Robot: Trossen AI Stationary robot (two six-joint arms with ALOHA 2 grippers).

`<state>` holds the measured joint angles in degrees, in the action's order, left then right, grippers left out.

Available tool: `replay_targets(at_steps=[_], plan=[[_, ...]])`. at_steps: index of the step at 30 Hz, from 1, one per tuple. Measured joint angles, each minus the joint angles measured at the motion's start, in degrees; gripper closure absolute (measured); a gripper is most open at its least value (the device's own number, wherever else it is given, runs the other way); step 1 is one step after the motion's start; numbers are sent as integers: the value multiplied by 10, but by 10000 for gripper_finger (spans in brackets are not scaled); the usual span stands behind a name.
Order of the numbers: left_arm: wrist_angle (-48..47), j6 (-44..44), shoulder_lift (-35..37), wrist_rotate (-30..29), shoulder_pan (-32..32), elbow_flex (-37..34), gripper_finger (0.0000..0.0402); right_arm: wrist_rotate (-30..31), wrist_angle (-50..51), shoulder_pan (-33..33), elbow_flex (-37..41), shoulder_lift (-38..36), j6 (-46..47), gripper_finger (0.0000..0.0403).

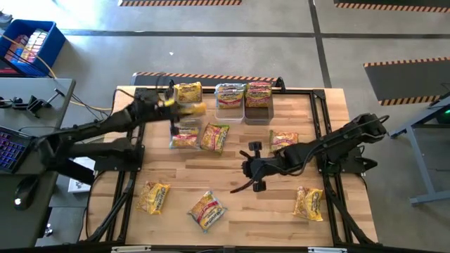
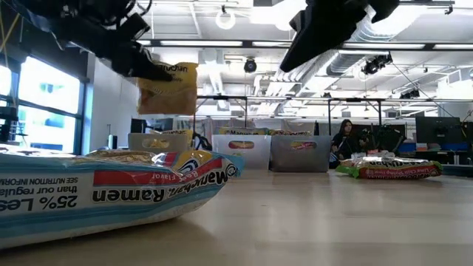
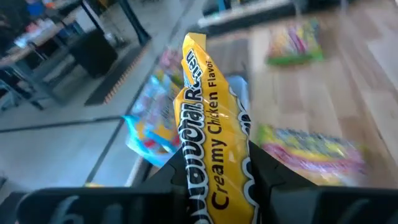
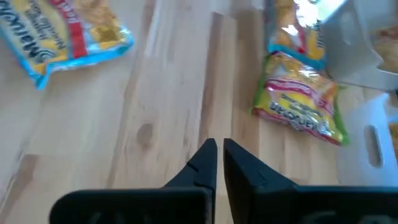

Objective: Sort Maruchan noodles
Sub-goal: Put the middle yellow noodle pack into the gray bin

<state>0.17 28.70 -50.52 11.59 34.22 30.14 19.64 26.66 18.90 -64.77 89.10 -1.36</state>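
The left gripper (image 1: 176, 105), clamped on a yellow noodle packet (image 1: 191, 108) hanging lengthwise, hovers just beside the leftmost bin (image 1: 188, 93), while the right gripper (image 1: 239, 188) hangs nearly closed, empty.

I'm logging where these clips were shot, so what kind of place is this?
Probably a robotics lab or industrial workspace: a wooden table with two robot arms, a concrete floor with hazard tape, and desks with monitors under exposed ducts.

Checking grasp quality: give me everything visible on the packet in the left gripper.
The yellow packet is crinkly glossy plastic, printed "Creamy Chicken Flavor" in dark letters. The left gripper pinches one end between both fingers, the rest sticking out beyond them. In the low view it hangs clear above the table, near the bins at the far edge.
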Motion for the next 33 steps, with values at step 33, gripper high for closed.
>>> replay_targets(at_steps=[33], plan=[[111,58,-353,297,309,113,341,-285,-11,-208,0,-1,-201,403]])
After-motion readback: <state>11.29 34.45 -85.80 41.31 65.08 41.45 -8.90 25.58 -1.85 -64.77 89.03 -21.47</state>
